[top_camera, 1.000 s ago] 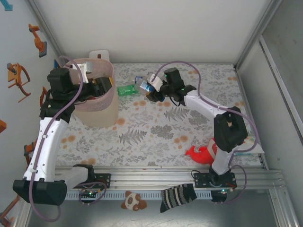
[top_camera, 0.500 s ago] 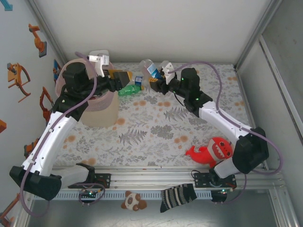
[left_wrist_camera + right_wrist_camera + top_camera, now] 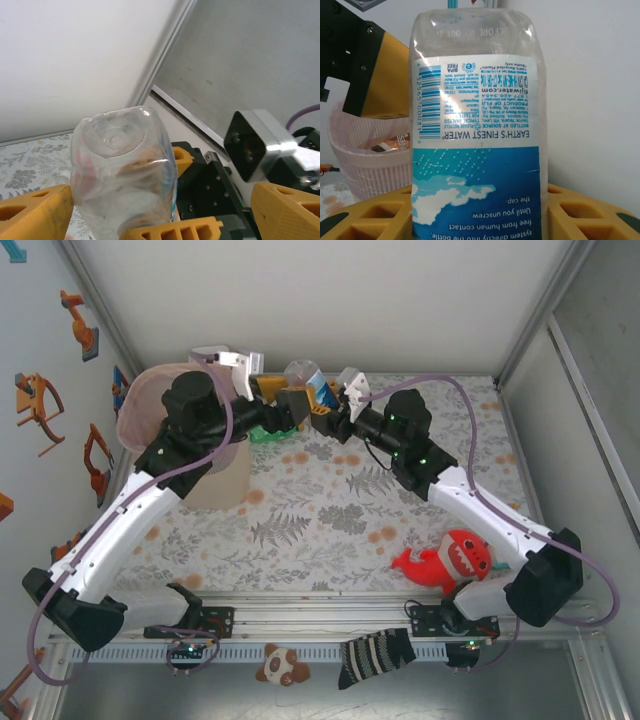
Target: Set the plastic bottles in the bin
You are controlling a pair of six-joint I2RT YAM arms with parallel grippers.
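The right claw [image 3: 327,410] is clenched on a clear bottle [image 3: 475,125] with a blue label. The bottle is up in the air over the back of the tabletop [image 3: 330,510]. Its bottom end points away from that claw. The left claw [image 3: 288,405] is spread wide and grips nothing. Its yellow fingers [image 3: 35,212] sit one on each side of the bottle's bottom end. The bin [image 3: 150,405] stands at the back left, near the bottle but not under it. A green bottle [image 3: 262,433] lies on the tabletop just beside the bin. A red plush toy [image 3: 450,558] lies at the front right.
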